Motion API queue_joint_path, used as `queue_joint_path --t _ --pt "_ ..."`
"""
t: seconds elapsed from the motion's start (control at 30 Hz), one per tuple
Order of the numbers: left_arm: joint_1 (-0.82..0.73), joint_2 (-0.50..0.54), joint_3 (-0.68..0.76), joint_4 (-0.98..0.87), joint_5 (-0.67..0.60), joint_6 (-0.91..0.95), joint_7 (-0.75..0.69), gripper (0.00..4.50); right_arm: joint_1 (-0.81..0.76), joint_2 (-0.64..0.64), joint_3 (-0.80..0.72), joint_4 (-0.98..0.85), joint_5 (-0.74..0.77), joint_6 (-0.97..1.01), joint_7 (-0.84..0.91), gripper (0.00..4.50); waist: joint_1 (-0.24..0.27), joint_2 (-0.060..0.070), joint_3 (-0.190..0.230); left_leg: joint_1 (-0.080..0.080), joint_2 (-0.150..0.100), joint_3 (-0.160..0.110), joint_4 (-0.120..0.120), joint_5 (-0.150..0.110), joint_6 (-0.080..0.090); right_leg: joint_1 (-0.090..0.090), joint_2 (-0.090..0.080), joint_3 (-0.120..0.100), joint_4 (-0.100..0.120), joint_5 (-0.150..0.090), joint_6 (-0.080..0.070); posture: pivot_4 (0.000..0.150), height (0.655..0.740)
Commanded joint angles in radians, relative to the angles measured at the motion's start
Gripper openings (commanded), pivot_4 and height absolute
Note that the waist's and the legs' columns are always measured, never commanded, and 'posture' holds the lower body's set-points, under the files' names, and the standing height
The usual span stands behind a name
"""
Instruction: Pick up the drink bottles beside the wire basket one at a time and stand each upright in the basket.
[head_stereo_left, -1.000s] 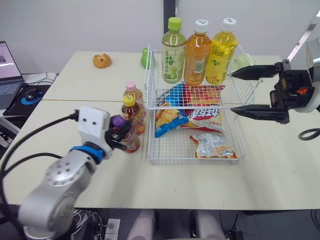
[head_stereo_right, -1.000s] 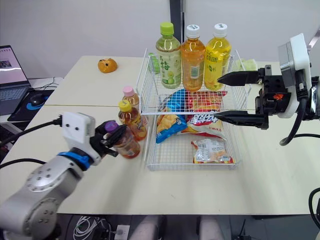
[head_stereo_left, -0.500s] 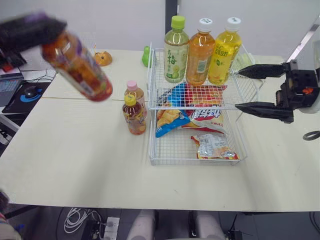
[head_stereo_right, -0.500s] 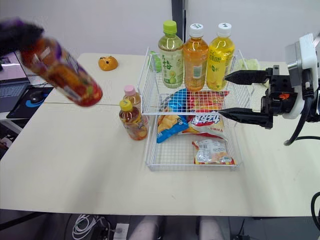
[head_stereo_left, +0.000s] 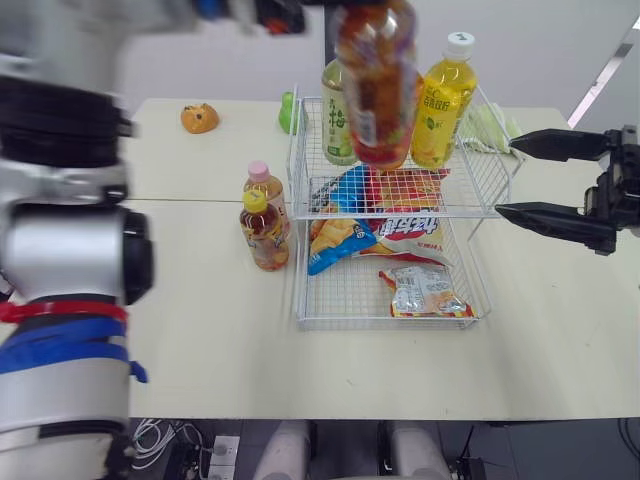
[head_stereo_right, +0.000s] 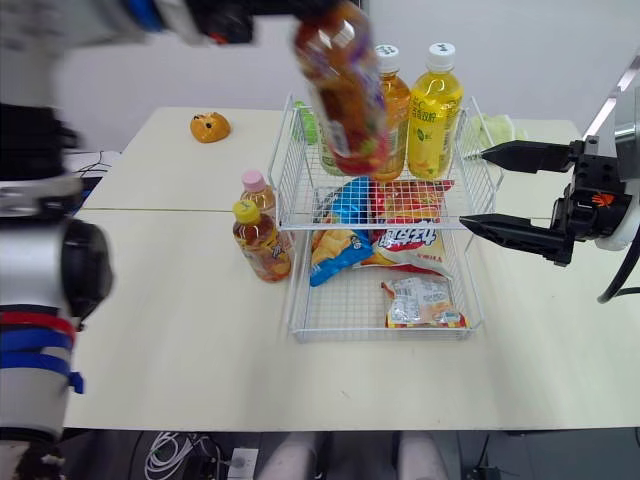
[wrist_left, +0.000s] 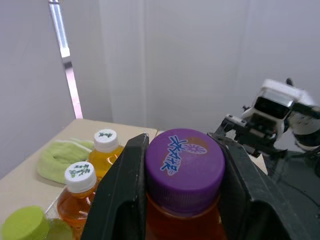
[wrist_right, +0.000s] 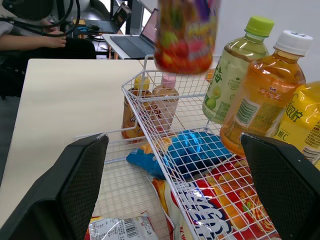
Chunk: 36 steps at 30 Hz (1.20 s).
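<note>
A red tea bottle with a purple cap (head_stereo_left: 375, 80) hangs tilted above the upper shelf of the white wire basket (head_stereo_left: 296, 190). My left gripper (wrist_left: 183, 151) is shut on its neck, a finger on each side of the cap (wrist_left: 184, 167). On the upper shelf stand a green bottle (head_stereo_right: 328, 150), an orange bottle (head_stereo_right: 388, 70) and a yellow bottle (head_stereo_left: 443, 100), the first two partly hidden by the held bottle. Left of the basket, a pink-capped bottle (head_stereo_left: 262, 185) and a yellow-capped bottle (head_stereo_left: 262, 235) stand on the table. My right gripper (head_stereo_left: 505, 178) is open and empty just right of the basket.
Snack bags (head_stereo_left: 425, 290) and a chip bag (head_stereo_left: 335, 240) lie in the basket's lower shelf. An orange toy (head_stereo_left: 200, 118) sits at the table's far left and a green cloth (head_stereo_left: 490, 125) behind the basket. A person's arm (wrist_right: 45, 40) and a laptop (wrist_right: 135, 42) are beyond the table.
My left arm has lifted the purple-capped bottle from beside the basket, swung it up on the left, then carried it right to above the upper shelf. The right gripper stays open.
</note>
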Motion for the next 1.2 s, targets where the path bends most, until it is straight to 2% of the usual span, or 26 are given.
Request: queue_joint_path --t 0.03,0.1,0.3,0.77,0.93,1.07,1.1,1.2 --pt "-0.001 -0.065 0.002 0.014 0.103 -0.157 -0.001 1.39 0.015 -0.021 -0.071 -0.042 0.028 0.012 -0.035 4.5 -0.009 0.001 0.001 0.0 0.0 0.0 0.0 0.0 0.0 -0.001 0.0 0.002 0.0 0.0 0.0 0.15 0.74" --pt "0.025 -0.121 -0.022 0.037 0.165 -0.228 0.013 1.39 0.03 -0.023 -0.092 -0.057 0.034 0.02 -0.051 4.5 -0.015 0.001 0.0 -0.001 0.0 0.0 0.0 0.0 0.0 -0.002 -0.001 0.002 0.001 0.0 0.0 0.15 0.74" --pt "0.035 -0.253 -0.011 0.139 0.246 -0.284 0.024 1.39 0.067 -0.036 -0.14 -0.084 0.051 0.033 -0.078 4.5 -0.017 0.002 0.001 -0.002 -0.001 0.0 0.0 -0.001 0.001 -0.003 -0.001 0.001 0.001 0.0 0.001 0.15 0.74" --pt "-0.037 -0.35 0.024 0.298 0.311 -0.305 -0.038 1.39 0.122 -0.042 -0.178 -0.118 0.062 0.023 -0.105 4.5 -0.016 0.002 0.001 -0.002 -0.002 0.0 0.002 -0.001 0.002 -0.002 -0.001 0.0 0.001 0.001 0.002 0.15 0.74" --pt "-0.048 -0.348 0.04 0.297 0.311 -0.304 -0.086 2.96 0.13 -0.047 -0.193 -0.123 0.07 0.028 -0.103 4.5 -0.017 0.002 0.001 -0.002 -0.002 0.0 0.002 -0.001 0.002 -0.002 -0.001 0.0 0.001 0.001 0.002 0.15 0.74" --pt "-0.059 -0.301 0.08 0.241 0.278 -0.257 -0.139 4.32 0.141 -0.055 -0.211 -0.125 0.075 0.031 -0.104 4.5 -0.018 0.002 0.001 -0.002 -0.001 0.0 0.002 -0.001 0.002 -0.002 -0.001 0.0 0.001 0.001 0.002 0.15 0.74" --pt "-0.059 -0.285 0.092 0.223 0.269 -0.244 -0.151 4.47 0.143 -0.057 -0.215 -0.125 0.076 0.031 -0.103 4.5 -0.019 0.003 0.001 -0.002 -0.001 0.0 0.002 -0.001 0.002 -0.002 -0.001 0.0 0.001 0.001 0.002 0.15 0.74" --pt "-0.041 -0.214 0.139 0.131 0.229 -0.199 -0.175 4.47 0.145 -0.069 -0.223 -0.12 0.079 0.03 -0.099 4.5 -0.022 0.003 0.001 -0.002 -0.001 -0.001 0.002 -0.001 0.002 -0.002 -0.001 0.001 0.002 0.001 0.002 0.15 0.74"
